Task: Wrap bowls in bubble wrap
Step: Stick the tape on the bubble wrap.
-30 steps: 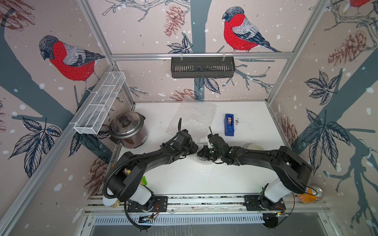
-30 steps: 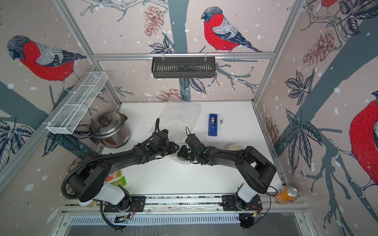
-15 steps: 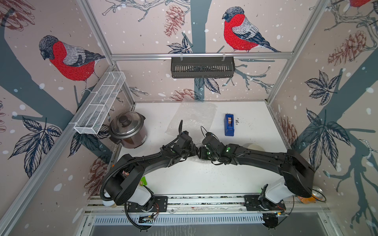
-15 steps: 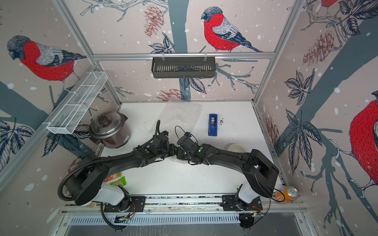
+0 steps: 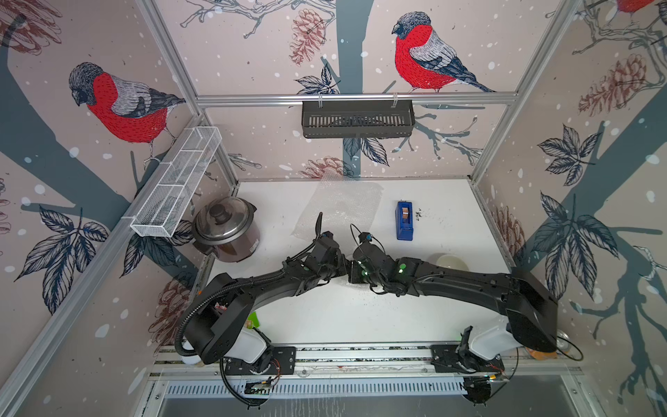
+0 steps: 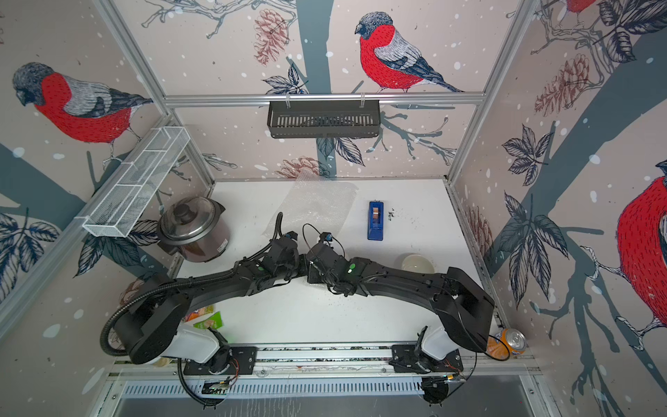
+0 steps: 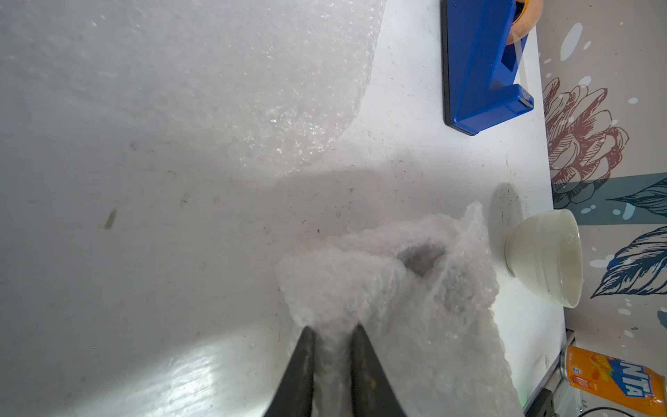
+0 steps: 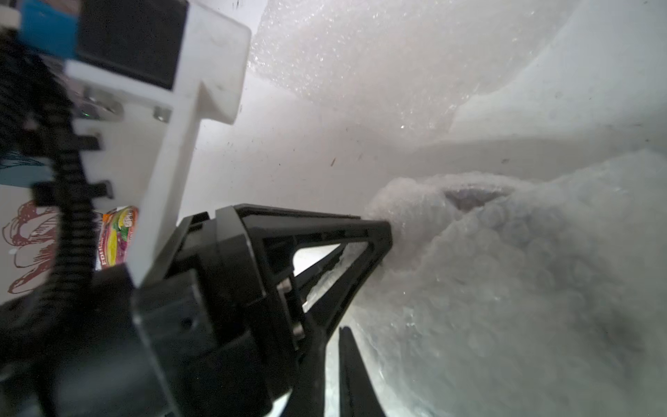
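Note:
A crumpled bundle of bubble wrap [image 7: 389,289] lies mid-table, and a bit of the lilac bowl [image 7: 420,258] shows through a gap in it. My left gripper [image 7: 332,330] is shut on a bunched fold of this wrap. My right gripper [image 8: 330,335] is lifted above the same bundle [image 8: 505,289], shut and empty. In both top views the two wrists meet over the bundle and hide it, the left gripper [image 5: 343,268] facing the right gripper [image 5: 355,276]. The cream bowl [image 5: 449,261] stands bare to the right. A second flat sheet [image 5: 343,205] lies behind.
A blue tape dispenser [image 5: 404,220] stands behind the right wrist. The steel cooker [image 5: 225,231] sits at the left edge. An orange soda can [image 6: 509,343] lies off the table's front right corner, and snack packets [image 6: 207,319] near the left arm's base.
My right gripper rose a little and turned, staying nearly shut, with its arm stretched further toward the middle. The left gripper kept its pinch on the wrap.

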Available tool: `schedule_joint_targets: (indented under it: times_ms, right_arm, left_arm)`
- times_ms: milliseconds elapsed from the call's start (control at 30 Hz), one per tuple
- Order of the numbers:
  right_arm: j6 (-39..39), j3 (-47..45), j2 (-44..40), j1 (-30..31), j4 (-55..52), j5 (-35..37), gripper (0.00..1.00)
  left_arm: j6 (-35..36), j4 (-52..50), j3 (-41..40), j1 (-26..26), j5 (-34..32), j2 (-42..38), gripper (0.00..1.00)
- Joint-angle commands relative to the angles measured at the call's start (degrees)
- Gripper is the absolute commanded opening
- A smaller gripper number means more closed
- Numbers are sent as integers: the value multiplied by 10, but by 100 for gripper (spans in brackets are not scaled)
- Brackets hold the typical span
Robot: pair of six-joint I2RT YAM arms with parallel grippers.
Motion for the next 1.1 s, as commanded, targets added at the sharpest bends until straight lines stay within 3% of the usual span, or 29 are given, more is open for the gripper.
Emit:
schedule_joint_targets:
  times_ms: [0,267,500,900,1067]
  right_arm:
    - [14,-28,6,2,14,13,6]
    - [29,-47,13,47,38,0,0]
    - [32,-49,-68,26,10,42,9]
    - [57,-81,3,55,25,5,0]
    - [46,-71,-62,38,-2,39,4]
  left_arm:
    - [-5,7,-2,-2,6,-2,20]
    - [-10,12,-7,-2,7,0,19]
    - [-16,12,-12,-3,6,-7,19]
    - [-26,10,-13,-6,8,-16,19]
    - [-26,9,-14,-9,9,-15,20]
